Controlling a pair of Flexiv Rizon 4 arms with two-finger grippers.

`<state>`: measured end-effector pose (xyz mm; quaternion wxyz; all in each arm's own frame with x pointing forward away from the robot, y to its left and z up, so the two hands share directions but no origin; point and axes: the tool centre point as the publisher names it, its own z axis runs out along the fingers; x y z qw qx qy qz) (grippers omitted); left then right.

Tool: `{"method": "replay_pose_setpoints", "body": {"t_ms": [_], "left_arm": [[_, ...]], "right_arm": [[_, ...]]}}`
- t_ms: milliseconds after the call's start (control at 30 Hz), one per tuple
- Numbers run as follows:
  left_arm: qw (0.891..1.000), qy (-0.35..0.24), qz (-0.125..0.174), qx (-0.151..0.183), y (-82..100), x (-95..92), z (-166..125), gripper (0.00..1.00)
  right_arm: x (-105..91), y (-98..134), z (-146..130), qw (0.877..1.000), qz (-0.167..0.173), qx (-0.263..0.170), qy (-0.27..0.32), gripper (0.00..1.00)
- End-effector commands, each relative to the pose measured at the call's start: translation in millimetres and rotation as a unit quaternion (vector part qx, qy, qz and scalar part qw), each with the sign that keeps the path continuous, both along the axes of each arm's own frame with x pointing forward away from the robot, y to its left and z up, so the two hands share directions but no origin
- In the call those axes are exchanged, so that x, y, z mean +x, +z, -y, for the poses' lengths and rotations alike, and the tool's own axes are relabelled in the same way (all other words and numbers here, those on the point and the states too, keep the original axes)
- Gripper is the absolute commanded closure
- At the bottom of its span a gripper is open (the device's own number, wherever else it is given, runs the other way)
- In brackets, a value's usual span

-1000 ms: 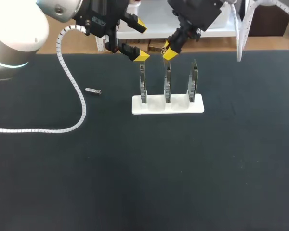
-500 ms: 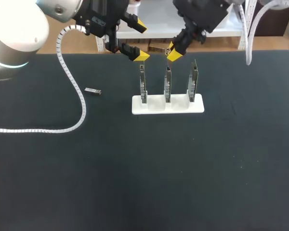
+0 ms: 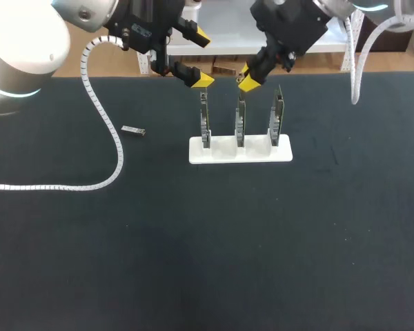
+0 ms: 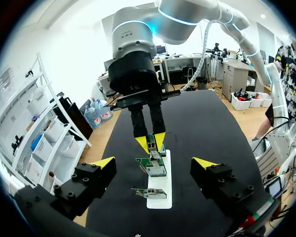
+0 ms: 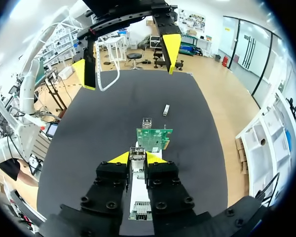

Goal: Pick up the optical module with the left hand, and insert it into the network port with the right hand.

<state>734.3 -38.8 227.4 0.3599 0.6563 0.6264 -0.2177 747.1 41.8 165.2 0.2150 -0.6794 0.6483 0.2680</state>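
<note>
Staying wide open, left gripper (image 3: 202, 59) is unmoved; narrowed right gripper (image 3: 248, 79) has shifted slightly above the middle board (image 3: 240, 123).

A white rectangular plastic base (image 3: 240, 149) sits on the black cloth-covered table (image 3: 207, 262). Three green circuit boards (image 3: 240, 121) stand upright in a row on the base. The small silver metal optical module (image 3: 132, 130) lies flat on the table left of the base, well apart. The white spiral-wrapped cable (image 3: 103, 124) curves farther left. The left gripper (image 3: 202, 59) hangs above and behind the base's left end, and the right gripper (image 3: 247, 81) is above its middle board.
</note>
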Motion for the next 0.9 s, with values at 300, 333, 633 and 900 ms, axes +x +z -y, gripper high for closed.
{"method": "replay_pose_setpoints", "body": {"t_ms": [300,333,633,900], "left_arm": [[1.0,0.0,-0.002,0.004,1.4,1.8,1.2,0.0],[1.0,0.0,-0.002,0.004,1.4,1.8,1.2,0.0],[1.0,0.0,-0.002,0.004,1.4,1.8,1.2,0.0],[1.0,0.0,-0.002,0.004,1.4,1.8,1.2,0.0]], "right_arm": [[-2.8,-3.4,2.8,1.0,0.003,0.008,-0.009,1.0],[-3.0,-3.9,3.4,1.0,0.003,0.008,-0.009,1.0],[4.9,-3.2,2.4,1.0,0.003,0.01,-0.003,1.0],[15.4,1.3,1.3,1.0,0.009,0.005,0.008,1.0]]}}
